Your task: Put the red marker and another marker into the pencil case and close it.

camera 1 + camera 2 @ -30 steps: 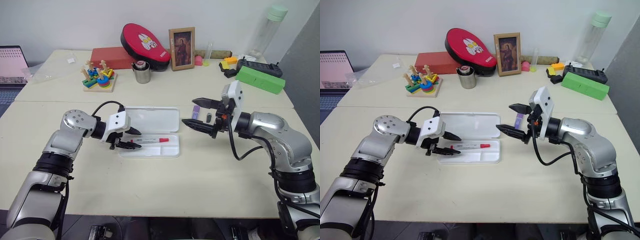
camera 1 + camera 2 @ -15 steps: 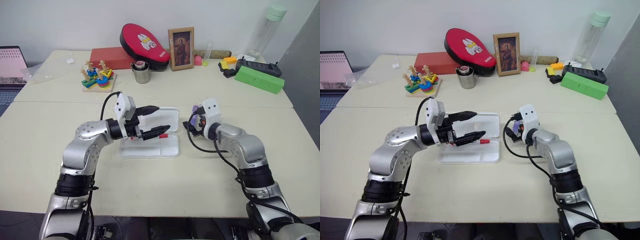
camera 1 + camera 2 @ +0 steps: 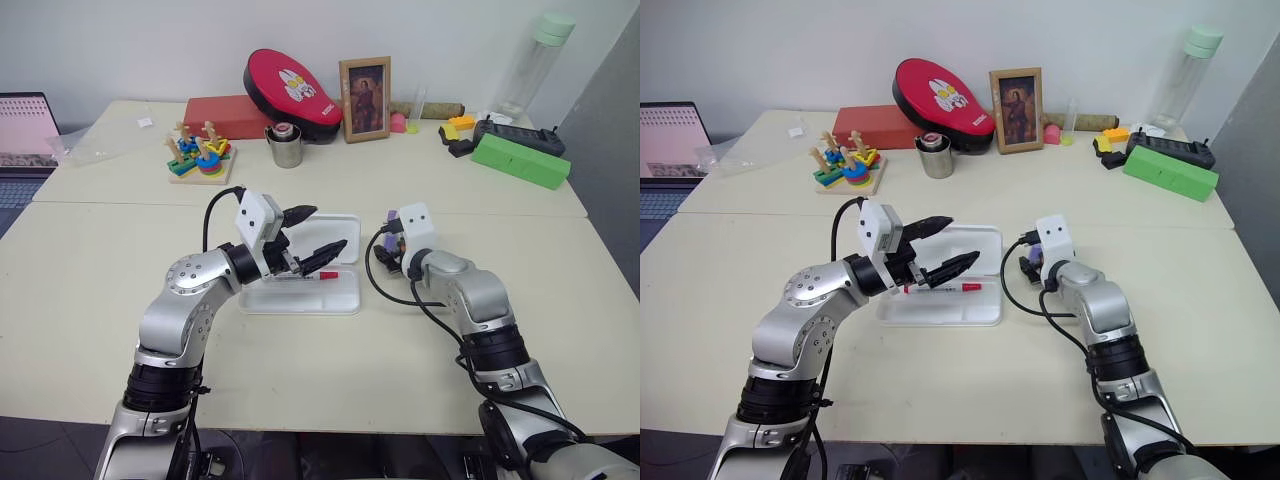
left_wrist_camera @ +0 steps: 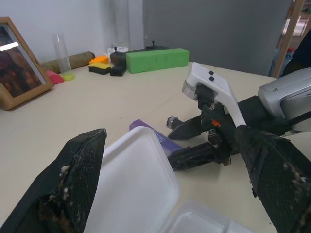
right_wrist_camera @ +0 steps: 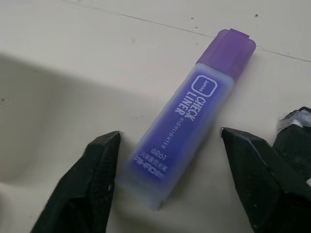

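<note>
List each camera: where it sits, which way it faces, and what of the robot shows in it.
Left and right eye views: on the head, looking forward and down at the table; both arms show, the left gripper above the open pencil case holding the red marker.
Left wrist view: on the left wrist, facing across the case lid toward the right gripper; its own fingers frame the view.
Right wrist view: on the right wrist, looking down between its fingers at the purple marker.
Shared: both wrist views show the purple marker.
</note>
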